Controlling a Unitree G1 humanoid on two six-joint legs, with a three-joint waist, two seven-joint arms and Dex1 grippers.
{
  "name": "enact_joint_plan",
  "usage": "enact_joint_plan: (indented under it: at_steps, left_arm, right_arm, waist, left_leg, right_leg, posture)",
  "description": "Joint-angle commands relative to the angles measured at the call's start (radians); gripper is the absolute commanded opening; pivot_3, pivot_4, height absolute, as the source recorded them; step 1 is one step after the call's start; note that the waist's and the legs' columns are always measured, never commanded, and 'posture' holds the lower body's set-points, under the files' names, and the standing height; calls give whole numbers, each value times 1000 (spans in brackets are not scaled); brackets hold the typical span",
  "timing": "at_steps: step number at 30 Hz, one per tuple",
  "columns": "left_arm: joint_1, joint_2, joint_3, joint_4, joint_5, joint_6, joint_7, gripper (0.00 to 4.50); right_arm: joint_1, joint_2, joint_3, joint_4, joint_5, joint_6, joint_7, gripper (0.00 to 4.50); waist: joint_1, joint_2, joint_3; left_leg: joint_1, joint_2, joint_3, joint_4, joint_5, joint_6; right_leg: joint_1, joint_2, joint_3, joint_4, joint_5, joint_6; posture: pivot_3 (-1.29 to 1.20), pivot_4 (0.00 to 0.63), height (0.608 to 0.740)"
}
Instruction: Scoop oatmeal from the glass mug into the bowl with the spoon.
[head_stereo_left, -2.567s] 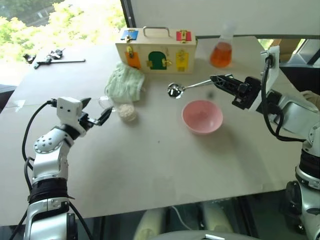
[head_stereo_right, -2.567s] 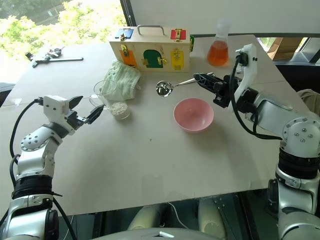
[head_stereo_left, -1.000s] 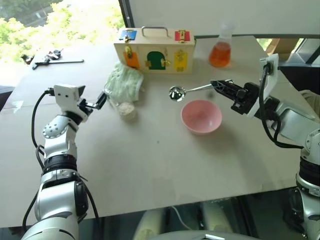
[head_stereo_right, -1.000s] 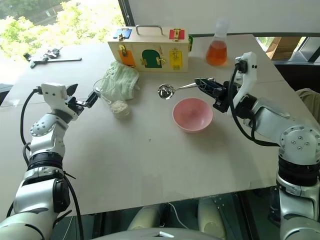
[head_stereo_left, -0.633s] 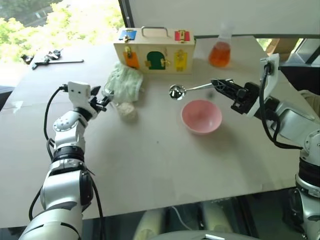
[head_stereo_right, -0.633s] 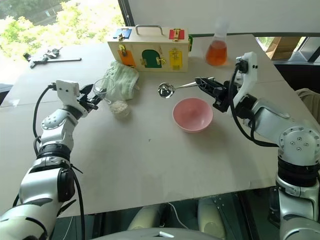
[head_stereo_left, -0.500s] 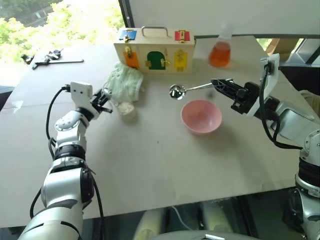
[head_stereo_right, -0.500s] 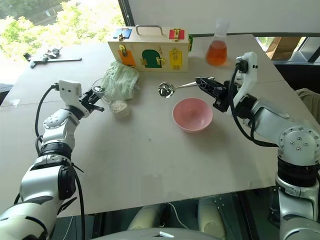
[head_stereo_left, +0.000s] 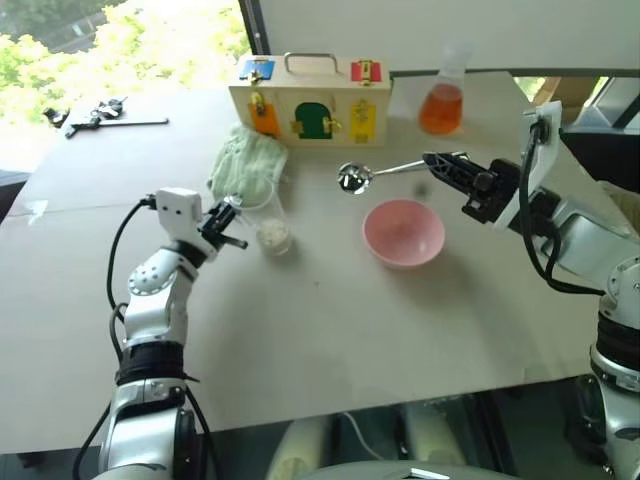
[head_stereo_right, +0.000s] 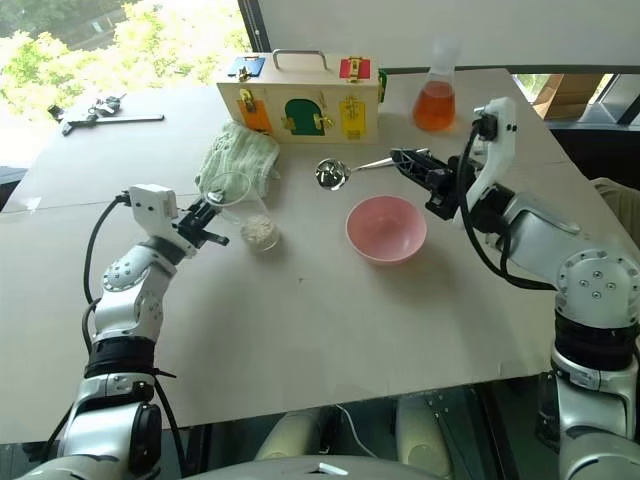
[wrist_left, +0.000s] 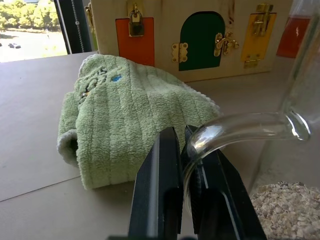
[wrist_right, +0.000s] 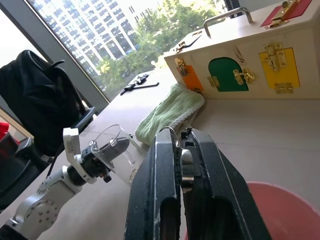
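Left pincer (wrist_left: 186, 150) is clamped tight on the mug's (head_stereo_right: 243, 212) glass handle — you can see the curved handle pinched between the two black fingers in the left wrist view. Mug sits on the tabletop (head_stereo_right: 330, 330) w/ a pale heap of oatmeal (head_stereo_right: 259, 231) in its bottom, roughly mid-tabletop toward the left edge, just in front of the green cloth (head_stereo_right: 240, 156).

Right pincer (head_stereo_left: 437, 160) is squeezed shut on the spoon's (head_stereo_left: 372, 174) thin handle and holds it up off the tabletop, about level, w/ the shiny scoop end pointing toward the left edge. Can't tell if anything's in the scoop. Spoon hangs btw the mug and the far right corner, a bit beyond the bowl (head_stereo_right: 386, 227).

Pink bowl rests on the tabletop right of the mug, apart from it, nearer the right edge.

Along the far edge: a wooden latch box (head_stereo_right: 298, 96) w/ coloured doors and a metal handle, and to its right a flask (head_stereo_right: 436, 99) of orange liquid. Some dark tools (head_stereo_right: 95, 110) lie near the far left corner.
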Motion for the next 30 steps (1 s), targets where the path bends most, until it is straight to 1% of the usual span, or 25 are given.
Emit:
enact_joint_plan:
  at_steps: [1, 3, 5, 7, 10, 13, 18, 21, 25, 27, 30]
  left_arm:
    - [-9, -52, -22, -237, 17, 106, 158, 46]
    - [-21, -105, -77, -316, 61, 183, 248, 46]
    - [-35, -131, -117, -356, 94, 234, 291, 46]
    - [-60, -146, -150, -377, 131, 261, 320, 46]
    - [-81, -121, -209, -385, 222, 267, 338, 46]
    - [-94, -121, -228, -386, 258, 280, 354, 46]
    - [-113, -115, -275, -350, 369, 234, 389, 46]
    - [-124, -116, -290, -336, 402, 200, 391, 46]
    - [-131, -98, -317, -323, 463, 124, 392, 46]
    - [-138, -112, -314, -312, 454, 105, 389, 46]
    - [-144, -121, -327, -298, 463, 85, 381, 46]
  right_arm:
    - [-80, 2, 11, -9, 1, -15, 18, 0]
    - [-129, 1, 33, -4, -14, -8, 36, 0]
    - [-160, -4, 50, 1, -32, -2, 52, 0]
    - [-191, -33, 79, 0, -71, 17, 93, 0]
    - [-237, -50, 94, 14, -121, 19, 115, 0]
    - [-261, -83, 118, 3, -162, 37, 168, 0]
    - [-246, -182, 232, -19, -337, 75, 256, 0]
    - [-253, -159, 251, -8, -381, 65, 283, 0]
    - [-287, -122, 318, 22, -495, 54, 306, 0]
    - [-298, -88, 331, 45, -526, 69, 293, 0]
    - [-309, -18, 317, 93, -547, 119, 246, 0]
  waist:
    - [3, 0, 0]
    - [2, 0, 0]
    - [3, 0, 0]
    - [3, 0, 0]
    - [0, 0, 0]
    - [0, 0, 0]
    - [8, 0, 0]
    - [10, 0, 0]
    - [7, 0, 0]
    - [7, 0, 0]
    - [8, 0, 0]
  left_leg:
    - [0, 0, 0, 0, 0, 0]
    - [0, 0, 0, 1, 0, 0]
    - [0, 0, 1, 1, 0, 0]
    - [0, -1, 1, 1, 0, 0]
    - [0, -1, 1, 1, 0, 0]
    - [0, 0, 1, 1, 0, 0]
    - [0, -1, 1, 1, 0, 0]
    - [-1, -1, 1, 1, 0, 0]
    - [-1, -1, 1, 1, 0, 0]
    - [-1, -1, 1, 1, 0, 0]
    - [-1, -1, 1, 1, 0, 0]
  right_leg:
    - [0, 0, -1, 0, 0, 0]
    - [0, 0, 0, 0, 0, 0]
    - [0, 0, 0, 0, 0, 0]
    - [1, 0, 0, 0, 0, 0]
    - [0, 1, 0, 0, 0, 0]
    - [0, 2, 1, 0, 0, 0]
    - [0, 0, 0, -1, 0, 0]
    - [0, 0, 0, -1, 0, 0]
    - [0, 0, 0, 0, 0, 0]
    - [0, 0, 1, 0, 0, 0]
    - [0, 0, 0, -1, 0, 0]
  posture:
    - [0, 150, 740]
    - [0, 150, 740]
    - [0, 150, 740]
    - [0, 150, 740]
    - [0, 150, 740]
    - [0, 150, 740]
    - [0, 150, 740]
    - [0, 150, 740]
    - [0, 150, 740]
    - [0, 150, 740]
    - [0, 150, 740]
